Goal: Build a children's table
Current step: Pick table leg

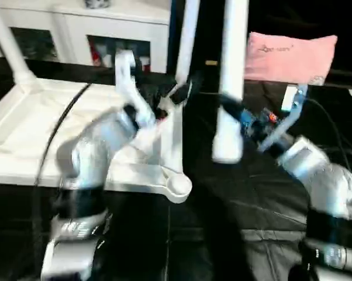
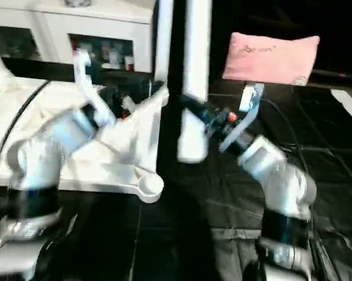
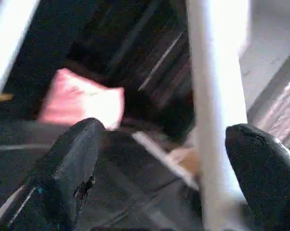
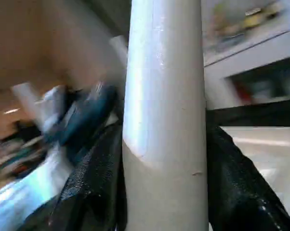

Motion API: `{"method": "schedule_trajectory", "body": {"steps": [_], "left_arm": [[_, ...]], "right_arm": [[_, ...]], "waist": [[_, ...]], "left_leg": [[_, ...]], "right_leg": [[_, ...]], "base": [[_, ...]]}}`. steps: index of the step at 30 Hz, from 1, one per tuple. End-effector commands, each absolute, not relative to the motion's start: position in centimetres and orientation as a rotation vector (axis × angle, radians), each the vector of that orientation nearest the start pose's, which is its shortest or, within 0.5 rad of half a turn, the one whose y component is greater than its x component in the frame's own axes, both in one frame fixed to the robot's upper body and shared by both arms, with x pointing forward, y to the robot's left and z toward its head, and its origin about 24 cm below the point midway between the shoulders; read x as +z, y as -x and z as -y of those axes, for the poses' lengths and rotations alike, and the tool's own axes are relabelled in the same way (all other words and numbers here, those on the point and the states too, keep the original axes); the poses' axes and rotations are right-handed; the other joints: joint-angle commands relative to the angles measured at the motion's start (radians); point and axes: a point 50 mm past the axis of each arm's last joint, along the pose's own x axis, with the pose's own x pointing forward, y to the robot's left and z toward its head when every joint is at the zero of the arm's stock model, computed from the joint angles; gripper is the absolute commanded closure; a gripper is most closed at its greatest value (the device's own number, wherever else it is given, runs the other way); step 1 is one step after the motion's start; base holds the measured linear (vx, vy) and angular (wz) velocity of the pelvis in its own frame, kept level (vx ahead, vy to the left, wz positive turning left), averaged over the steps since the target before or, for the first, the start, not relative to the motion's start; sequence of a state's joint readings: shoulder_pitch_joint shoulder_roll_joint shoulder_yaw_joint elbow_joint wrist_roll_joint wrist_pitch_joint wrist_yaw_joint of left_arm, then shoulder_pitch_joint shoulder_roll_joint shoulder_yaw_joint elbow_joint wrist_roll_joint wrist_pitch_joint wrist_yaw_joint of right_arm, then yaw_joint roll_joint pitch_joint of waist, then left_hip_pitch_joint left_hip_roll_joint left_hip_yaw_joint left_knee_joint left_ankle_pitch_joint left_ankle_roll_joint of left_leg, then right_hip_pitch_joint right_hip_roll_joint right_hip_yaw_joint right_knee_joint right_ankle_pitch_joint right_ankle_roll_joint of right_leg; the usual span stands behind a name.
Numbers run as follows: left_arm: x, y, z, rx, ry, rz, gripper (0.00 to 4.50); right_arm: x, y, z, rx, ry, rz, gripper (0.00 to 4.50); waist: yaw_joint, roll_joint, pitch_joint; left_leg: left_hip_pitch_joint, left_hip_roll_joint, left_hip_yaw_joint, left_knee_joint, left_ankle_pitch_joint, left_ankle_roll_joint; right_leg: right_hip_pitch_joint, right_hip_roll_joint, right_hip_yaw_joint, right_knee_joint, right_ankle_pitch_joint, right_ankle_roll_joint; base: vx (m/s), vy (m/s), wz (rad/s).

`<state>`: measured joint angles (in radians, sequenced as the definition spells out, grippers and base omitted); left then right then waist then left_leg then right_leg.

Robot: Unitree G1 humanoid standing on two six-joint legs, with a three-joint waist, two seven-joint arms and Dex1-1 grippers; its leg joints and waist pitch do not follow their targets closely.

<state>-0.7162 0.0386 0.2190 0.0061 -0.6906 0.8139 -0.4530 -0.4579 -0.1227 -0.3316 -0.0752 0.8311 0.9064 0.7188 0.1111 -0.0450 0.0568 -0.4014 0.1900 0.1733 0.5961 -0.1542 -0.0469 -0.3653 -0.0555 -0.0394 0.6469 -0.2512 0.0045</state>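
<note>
From the head views, the right tool (image 1: 237, 120) clamped a loose white leg (image 1: 230, 82) upright beside the upturned tabletop (image 1: 24, 134); the pink pillow's (image 1: 290, 55) print was unreadable. At the left wrist, the left tool (image 3: 169, 168) stood wide open, a leg (image 3: 215, 110) between its fingers; at the right wrist, both fingers (image 4: 97, 183) pressed the leg.

White table top (image 1: 24, 134), white tube legs (image 1: 231, 70); pink pillow (image 1: 290, 58); black floor covering (image 1: 252, 205); silver forearms (image 1: 97, 146).

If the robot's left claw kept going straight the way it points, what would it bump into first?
Probably the white table leg: in the wrist view it stands between the open left gripper's fingers, nearer one of them. Beyond lie dark floor and the pink pillow; depth is unclear.
</note>
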Motion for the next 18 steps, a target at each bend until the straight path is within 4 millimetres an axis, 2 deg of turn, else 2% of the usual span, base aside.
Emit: {"method": "schedule_trajectory", "body": {"steps": [1,4,5,8,9,13,18], "left_arm": [[20.6,-32.8,-8.1,-0.962,0.636,0.007,0.00],[21.1,-32.6,-7.5,-1.001,0.678,0.006,0.00],[21.2,-32.6,-7.3,-1.013,0.685,-0.003,0.00],[21.3,-32.3,-6.8,-1.060,0.696,-0.023,0.00],[21.4,-32.2,-6.6,-1.085,0.707,-0.028,0.00],[21.7,-31.7,-6.0,-1.141,0.726,-0.035,0.00],[21.5,-31.7,-5.7,-1.118,0.670,-0.039,0.00]], "right_arm": [[15.9,-28.7,13.7,1.088,-0.741,0.005,2.64],[15.8,-28.3,13.3,1.117,-0.742,-0.002,2.64],[15.8,-28.1,13.1,1.130,-0.743,-0.005,2.64],[15.7,-27.6,12.8,1.155,-0.734,-0.022,2.64],[15.6,-27.5,12.8,1.160,-0.729,-0.028,2.64],[15.4,-27.3,12.7,1.159,-0.706,-0.050,2.64],[14.7,-28.3,12.2,1.034,-0.521,-0.083,2.64]], "waist": [[0.004,0.014,-0.070],[0.005,0.015,-0.070],[0.006,0.018,-0.070],[0.005,0.016,-0.070],[0.005,0.021,-0.069],[0.003,0.017,-0.068],[0.003,0.018,-0.067]], "left_leg": [[0.036,0.040,-0.012,-0.065,-0.122,-0.033],[0.037,0.040,-0.012,-0.066,-0.128,-0.046],[0.036,0.039,-0.013,-0.066,-0.132,-0.050],[0.035,0.039,-0.014,-0.068,-0.134,-0.056],[0.035,0.039,-0.015,-0.068,-0.134,-0.059],[0.034,0.038,-0.015,-0.069,-0.140,-0.064],[0.035,0.040,-0.016,-0.072,-0.153,-0.084]], "right_leg": [[0.037,-0.080,0.038,-0.076,0.075,-0.213],[0.036,-0.079,0.039,-0.077,0.068,-0.204],[0.036,-0.080,0.039,-0.078,0.064,-0.199],[0.037,-0.080,0.038,-0.080,0.058,-0.186],[0.037,-0.079,0.038,-0.079,0.060,-0.181],[0.037,-0.078,0.038,-0.082,0.055,-0.182],[0.035,-0.080,0.040,-0.086,0.020,-0.159]], "base": [[0.000,0.000,0.00],[0.000,0.000,0.00],[0.000,0.000,0.00],[0.000,0.000,0.00],[0.000,0.000,0.00],[0.000,0.000,0.00],[0.000,0.000,0.00]]}}
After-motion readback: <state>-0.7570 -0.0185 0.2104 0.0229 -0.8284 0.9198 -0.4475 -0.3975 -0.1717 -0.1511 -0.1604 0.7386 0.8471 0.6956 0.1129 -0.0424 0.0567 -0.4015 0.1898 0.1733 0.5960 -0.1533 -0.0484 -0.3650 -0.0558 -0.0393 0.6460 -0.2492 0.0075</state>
